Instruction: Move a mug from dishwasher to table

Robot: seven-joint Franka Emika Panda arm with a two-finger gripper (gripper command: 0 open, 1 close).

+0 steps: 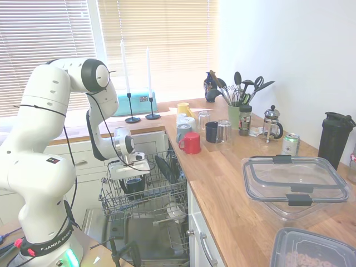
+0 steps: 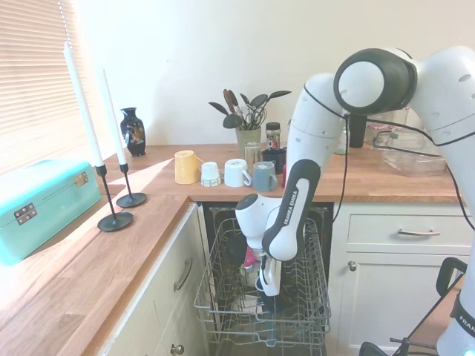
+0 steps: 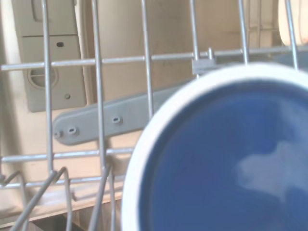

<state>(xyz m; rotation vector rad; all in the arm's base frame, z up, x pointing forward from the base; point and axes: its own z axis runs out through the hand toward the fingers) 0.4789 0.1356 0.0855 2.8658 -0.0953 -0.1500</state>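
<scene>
Wrist view puts you right on top of the mug [image 3: 231, 163]: a pale foot ring curves round a deep blue base, filling much of the picture, with the grey wires of the rack [image 3: 98, 96] behind it and the dishwasher's grey spray arm beneath them. From the first exterior view you see the same mug [image 1: 133, 186] as a small dark cylinder standing upside down in the rack [image 1: 144, 203], mouth down, its handle not clear from here. The gripper [image 1: 132, 177] sits directly over it, down at the mug's base, and you cannot tell from either outside camera whether the fingers are closed on it or merely around it. In the second exterior view the gripper [image 2: 269, 291] is sunk among the rack wires and the mug is hidden behind it.

Your arm reaches down from a high elbow, the forearm dropping steeply and the wrist pointing straight down into the dishwasher [image 2: 260, 297], whose rack is pulled out over the lowered door.

Farther off, on the tabletop [image 1: 233, 167], you have a red mug [image 1: 191, 143], another dark mug [image 1: 211, 132], a clear glass [image 1: 225, 131], a yellow mug [image 1: 184, 109], and a French press [image 1: 272, 123].
</scene>
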